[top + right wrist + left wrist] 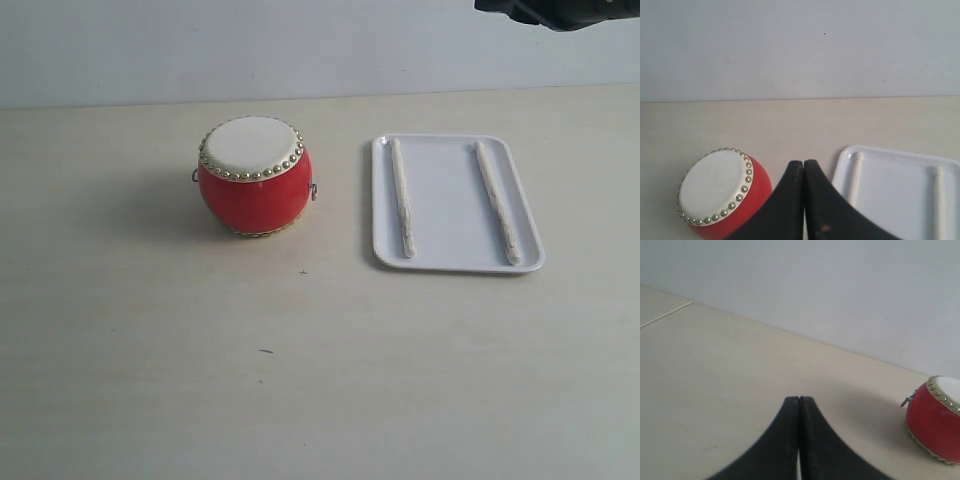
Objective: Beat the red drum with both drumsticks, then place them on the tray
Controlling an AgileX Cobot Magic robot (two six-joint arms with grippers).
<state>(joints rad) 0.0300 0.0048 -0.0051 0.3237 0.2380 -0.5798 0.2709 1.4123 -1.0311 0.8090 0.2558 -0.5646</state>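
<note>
Fingers: left fingers [790, 427] and right fingers [790, 192] pressed together, empty | tabletop [150, 380] pale beige, plain wall [300, 40] behind | white tray [450, 200] holds two drumsticks [402, 200], apart | red drum [255, 190] near tray.

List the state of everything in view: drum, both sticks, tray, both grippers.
red drum: upright on the table, skin up, nothing touching it.
drumstick nearer the drum: lying flat in the tray, not held.
drumstick farther from the drum: lying flat in the tray, apart from the other, not held.
tray: flat on the table beside the drum, holding both sticks.
left gripper: shut, empty.
right gripper: shut, empty.
</note>
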